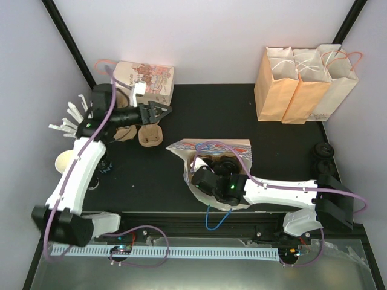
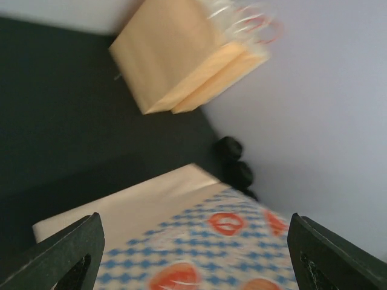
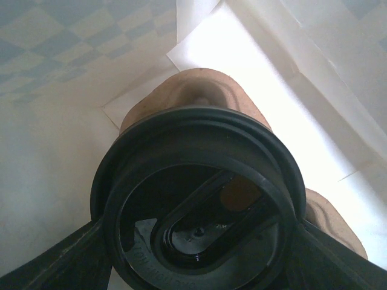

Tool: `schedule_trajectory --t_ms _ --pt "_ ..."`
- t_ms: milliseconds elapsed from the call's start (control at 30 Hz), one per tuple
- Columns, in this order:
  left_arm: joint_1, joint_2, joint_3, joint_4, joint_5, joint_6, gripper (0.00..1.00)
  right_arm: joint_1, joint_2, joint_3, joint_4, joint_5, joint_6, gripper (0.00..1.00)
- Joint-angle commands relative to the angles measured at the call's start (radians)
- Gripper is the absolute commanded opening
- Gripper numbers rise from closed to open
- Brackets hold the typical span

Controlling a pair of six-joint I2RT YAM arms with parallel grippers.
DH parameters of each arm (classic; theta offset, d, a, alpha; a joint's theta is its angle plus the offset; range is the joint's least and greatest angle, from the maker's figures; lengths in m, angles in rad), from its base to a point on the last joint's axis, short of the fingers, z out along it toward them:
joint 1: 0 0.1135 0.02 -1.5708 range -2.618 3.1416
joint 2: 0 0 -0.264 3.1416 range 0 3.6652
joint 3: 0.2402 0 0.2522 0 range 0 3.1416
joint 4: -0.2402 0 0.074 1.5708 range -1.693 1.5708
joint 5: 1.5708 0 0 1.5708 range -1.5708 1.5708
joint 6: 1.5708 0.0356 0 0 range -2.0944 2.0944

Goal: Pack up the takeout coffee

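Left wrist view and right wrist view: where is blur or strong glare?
Left wrist view: the tan paper bags and their handles are smeared by motion blur. Right wrist view: the white bag paper is overexposed; the black lid is fairly sharp, with small highlights.

left arm: stretched toward worktop's far-left, end effector [image 1: 162, 110] jaws apart | right arm: reaching left, end effector [image 3: 199, 241] clamping black round plastic lid [image 3: 199, 205]

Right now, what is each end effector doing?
Left end effector: open, empty.
Right end effector: closed on a lidded coffee cup inside the bag.
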Motion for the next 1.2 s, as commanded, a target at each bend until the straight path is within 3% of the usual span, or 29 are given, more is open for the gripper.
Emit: schedule_trajectory --t_ms 0,333,500,867,1167 --pt "-0.046 0.178 0.089 -0.154 -0.145 0.158 0.86 0.022 0.028 -0.016 -0.089 0.051 0.020 0.47" --pt "-0.218 0.754 0.602 -0.587 -0.306 0.387 0.80 0.090 0.042 -0.022 -0.096 0.184 0.047 0.47" --pt "-0.299 0.908 0.755 -0.653 -0.322 0.439 0.76 0.107 0.052 -0.024 -0.091 0.199 0.061 0.47" --pt "-0.319 1.184 0.976 -0.725 -0.284 0.462 0.72 0.119 0.061 -0.040 -0.062 0.207 0.034 0.47" --pt "-0.348 1.251 0.967 -0.785 -0.276 0.476 0.26 0.122 0.067 -0.037 -0.048 0.203 0.013 0.47"
